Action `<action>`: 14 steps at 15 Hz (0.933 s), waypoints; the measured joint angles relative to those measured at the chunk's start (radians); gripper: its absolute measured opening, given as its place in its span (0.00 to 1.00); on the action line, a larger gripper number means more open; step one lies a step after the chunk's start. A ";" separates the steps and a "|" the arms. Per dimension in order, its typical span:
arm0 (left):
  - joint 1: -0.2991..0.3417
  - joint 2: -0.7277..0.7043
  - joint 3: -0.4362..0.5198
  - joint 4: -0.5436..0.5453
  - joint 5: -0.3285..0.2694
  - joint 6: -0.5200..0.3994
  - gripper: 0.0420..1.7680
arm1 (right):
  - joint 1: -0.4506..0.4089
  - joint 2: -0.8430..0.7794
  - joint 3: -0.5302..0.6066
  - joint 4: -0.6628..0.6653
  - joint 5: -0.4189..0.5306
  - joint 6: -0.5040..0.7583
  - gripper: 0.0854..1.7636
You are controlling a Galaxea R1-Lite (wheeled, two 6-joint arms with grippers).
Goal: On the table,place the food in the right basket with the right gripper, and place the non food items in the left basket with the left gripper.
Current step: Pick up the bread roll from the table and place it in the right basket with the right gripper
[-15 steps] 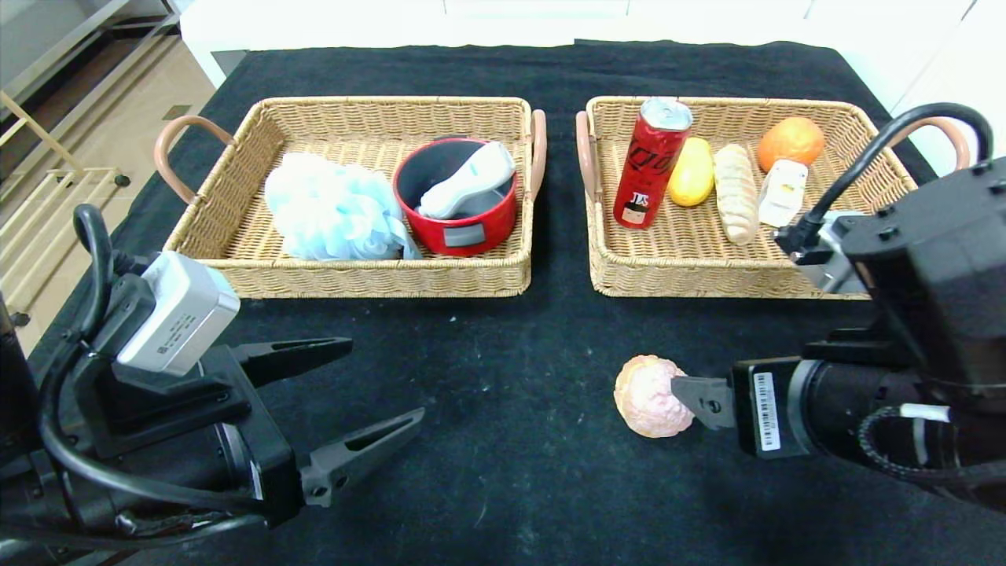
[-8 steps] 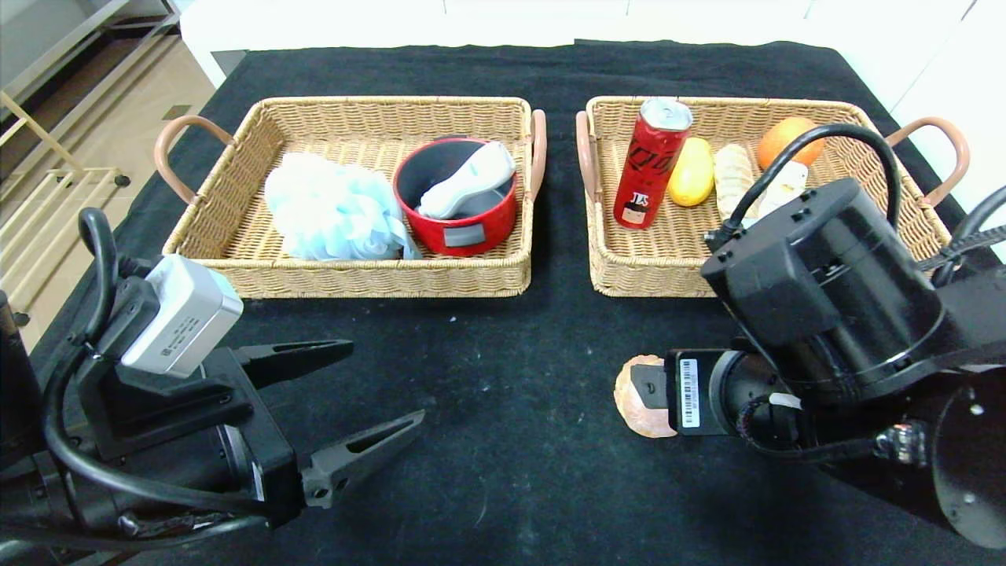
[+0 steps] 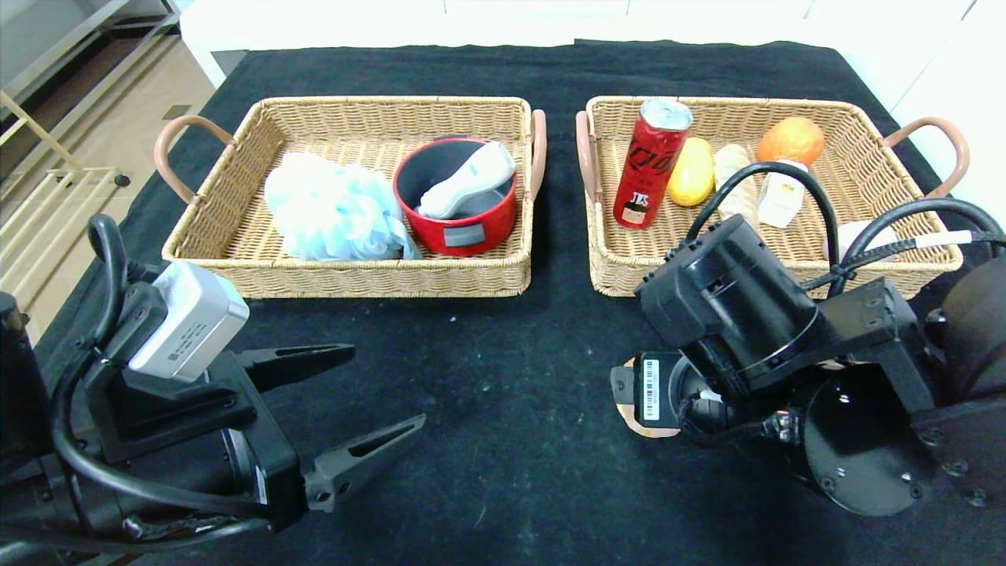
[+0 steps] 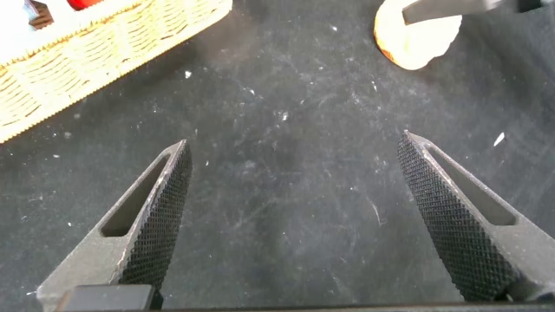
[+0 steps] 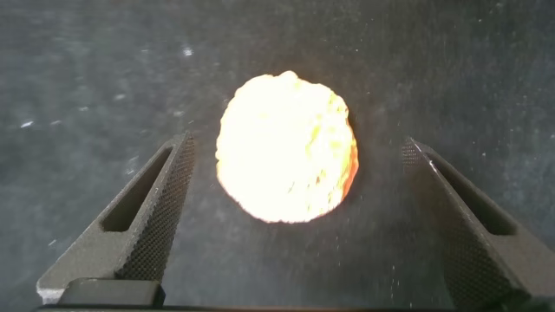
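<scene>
Two baskets sit side by side at the far half of the counter (image 3: 511,440): left basket (image 3: 236,267), right basket (image 3: 629,275). Nearer, before the right basket, a bun (image 5: 286,147) lies under the right claw (image 5: 295,221); the left claw (image 3: 338,409) hangs near-left.

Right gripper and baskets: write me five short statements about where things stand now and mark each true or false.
1. The right gripper is open, its fingers on either side of the pastry. True.
2. The pastry is already in the right basket. False: it lies on the black cloth.
3. The red can stands in the left basket. False: it stands in the right basket.
4. The blue bath sponge lies in the left basket. True.
5. The left gripper holds the red pot. False: it is open and empty.
</scene>
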 joint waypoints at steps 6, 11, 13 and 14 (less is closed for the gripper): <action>0.000 0.005 0.000 -0.001 0.003 -0.001 0.97 | -0.020 0.036 -0.004 -0.004 0.035 0.001 0.97; 0.019 0.008 -0.001 -0.001 0.000 0.000 0.97 | -0.029 0.059 -0.003 -0.010 0.037 0.027 0.97; 0.020 0.009 -0.001 -0.001 0.000 0.000 0.97 | -0.029 0.068 -0.003 -0.011 0.035 0.027 0.97; 0.020 0.009 0.000 -0.001 0.000 0.000 0.97 | -0.029 0.071 -0.003 -0.013 0.035 0.027 0.97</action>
